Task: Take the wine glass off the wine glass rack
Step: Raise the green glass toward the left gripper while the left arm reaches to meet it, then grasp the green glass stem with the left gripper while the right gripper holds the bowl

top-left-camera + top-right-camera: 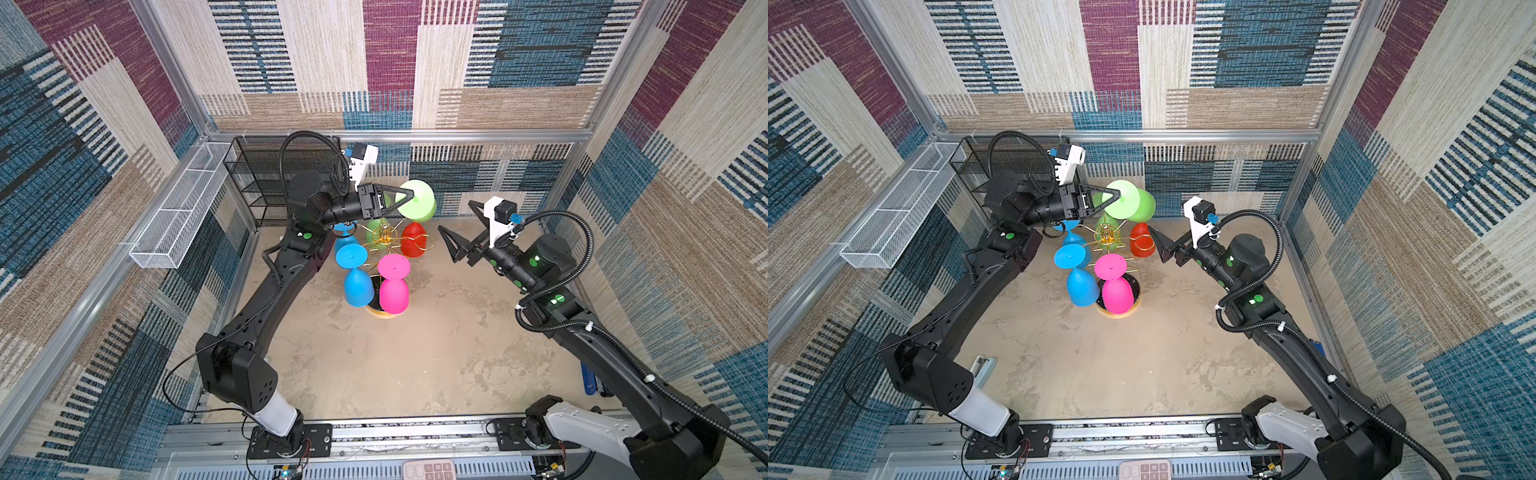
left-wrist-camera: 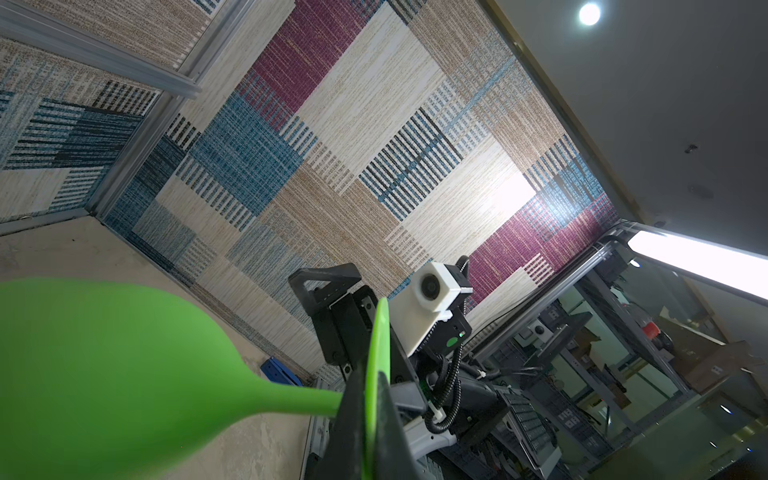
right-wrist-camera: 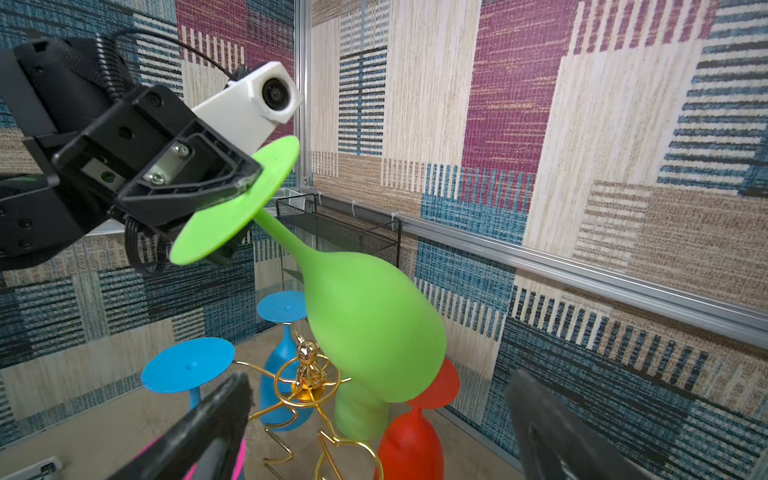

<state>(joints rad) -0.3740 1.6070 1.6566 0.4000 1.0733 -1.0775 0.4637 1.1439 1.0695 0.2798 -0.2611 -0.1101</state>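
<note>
The left end effector (image 1: 410,194) is clamped on the foot rim of the lime-green wine glass (image 3: 370,332), which hangs tilted above the gold wine glass rack (image 3: 307,376), its bowl near the red glass (image 3: 409,444). The right end effector (image 1: 455,216) stands wide and empty beside the rack. Lifting higher before swinging away, slowly, seems wise, since a rim pinch lets the bowl pivot.

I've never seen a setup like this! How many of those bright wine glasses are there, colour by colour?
Green wine glass: 2
Blue wine glass: 2
Red wine glass: 1
Pink wine glass: 1
Total: 6
</note>
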